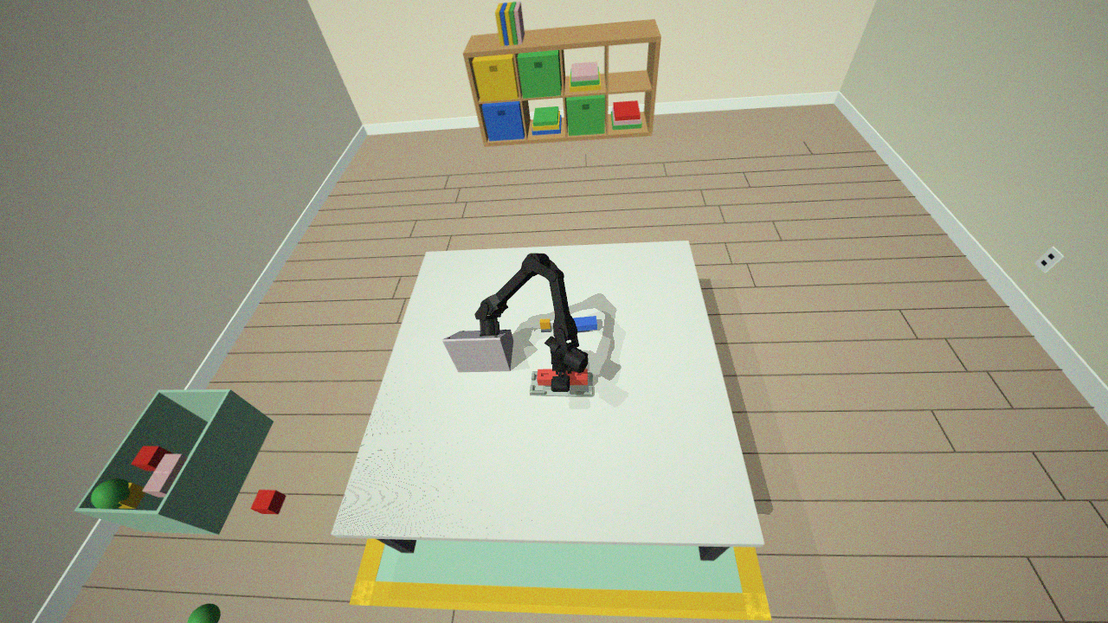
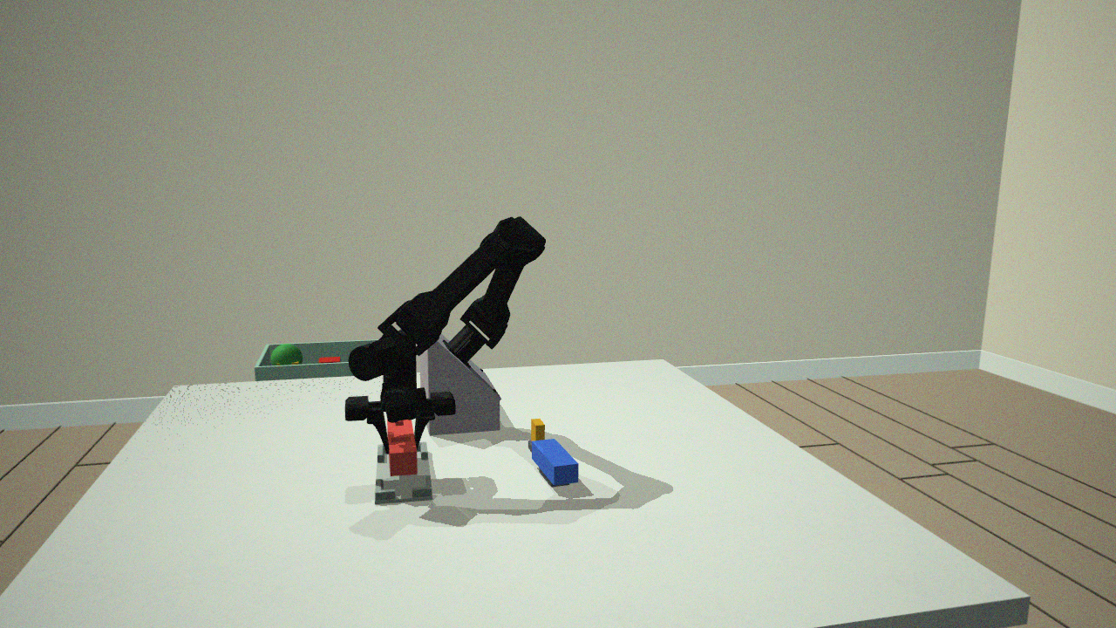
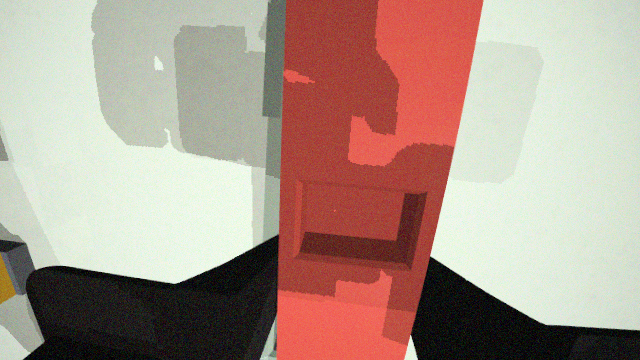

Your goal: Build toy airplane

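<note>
My gripper [image 1: 561, 381] [image 2: 402, 443] [image 3: 345, 244] is shut on the red fuselage [image 1: 546, 376] [image 2: 402, 460] [image 3: 325, 90], one finger on each long side. The fuselage is level and lengthwise over the pale grey cradle [image 1: 542, 392] [image 2: 384, 494] [image 3: 272, 60], very low. I cannot tell whether it rests on the cradle's floor. An empty rectangular socket in its top shows in the wrist view. The blue wing [image 1: 586, 324] [image 2: 554, 459] lies on the table behind the cradle. The yellow tail fin [image 1: 545, 324] [image 2: 537, 429] [image 3: 6, 280] stands beside the wing, with a dark piece under it.
The arm's grey wedge-shaped base [image 1: 479, 353] [image 2: 461, 406] stands on the white table [image 1: 542, 480] [image 2: 624, 546], left of the cradle in the top view. A green bin [image 1: 224, 457] [image 2: 312, 372] and a shelf [image 1: 563, 36] stand off the table.
</note>
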### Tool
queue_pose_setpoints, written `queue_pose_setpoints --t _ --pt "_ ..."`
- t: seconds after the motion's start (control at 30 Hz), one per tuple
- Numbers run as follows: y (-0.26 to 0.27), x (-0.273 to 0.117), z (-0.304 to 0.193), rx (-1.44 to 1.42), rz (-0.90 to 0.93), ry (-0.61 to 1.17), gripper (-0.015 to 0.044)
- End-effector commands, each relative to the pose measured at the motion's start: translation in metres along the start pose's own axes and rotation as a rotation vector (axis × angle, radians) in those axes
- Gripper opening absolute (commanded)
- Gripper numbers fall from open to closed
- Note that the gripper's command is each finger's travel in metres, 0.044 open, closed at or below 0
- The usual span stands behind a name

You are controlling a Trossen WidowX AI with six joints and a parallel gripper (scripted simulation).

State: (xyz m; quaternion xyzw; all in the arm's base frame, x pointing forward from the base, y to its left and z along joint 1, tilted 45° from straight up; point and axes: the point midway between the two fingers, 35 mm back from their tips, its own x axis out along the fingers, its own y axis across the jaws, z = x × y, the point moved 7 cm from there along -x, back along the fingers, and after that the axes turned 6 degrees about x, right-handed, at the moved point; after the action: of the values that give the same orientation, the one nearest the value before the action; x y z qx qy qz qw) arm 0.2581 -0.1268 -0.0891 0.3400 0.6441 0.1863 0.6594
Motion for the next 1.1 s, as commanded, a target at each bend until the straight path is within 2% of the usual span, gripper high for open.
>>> queue_pose_setpoints --t 0.0,0.4,0.57,0.73,1.07 --pt "0.0 0.006 -0.001 0.008 0.006 0.001 0.0195" --pt "-0.001 0.019 -0.002 0.008 0.007 0.001 0.0195" --pt "0.0 0.018 -0.001 0.001 0.003 0.003 0.0162" --pt "0.0 0.018 -0.001 0.001 0.003 0.003 0.0031" --pt "0.0 0.018 -0.001 0.001 0.003 0.003 0.0293"
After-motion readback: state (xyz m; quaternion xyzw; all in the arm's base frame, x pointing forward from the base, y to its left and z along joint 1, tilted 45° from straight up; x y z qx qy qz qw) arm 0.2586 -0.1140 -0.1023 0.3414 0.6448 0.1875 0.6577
